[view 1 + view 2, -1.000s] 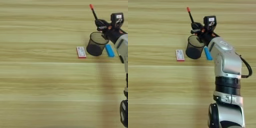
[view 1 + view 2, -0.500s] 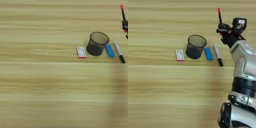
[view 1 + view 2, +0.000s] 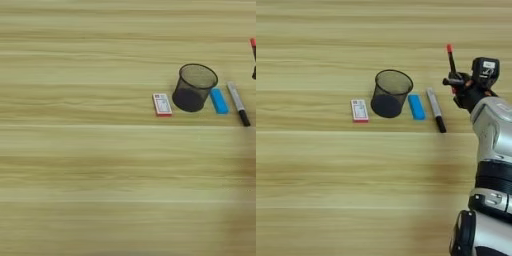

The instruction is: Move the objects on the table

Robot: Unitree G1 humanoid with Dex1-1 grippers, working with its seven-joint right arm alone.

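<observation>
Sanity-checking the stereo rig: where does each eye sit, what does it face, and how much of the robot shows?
Left eye view: head camera, looking down on the table; only the pen tip shows at the right edge.
Right eye view: same head, reaching further right; shows the right gripper holding the pen and the silver forearm.
Shared: mesh cup, white box, blue item, marker.

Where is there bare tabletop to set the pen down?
The table is bare left of the white box, and across the whole near half. Box, mesh cup, blue block and marker crowd one row. The right gripper holds the pen beyond the marker.
</observation>
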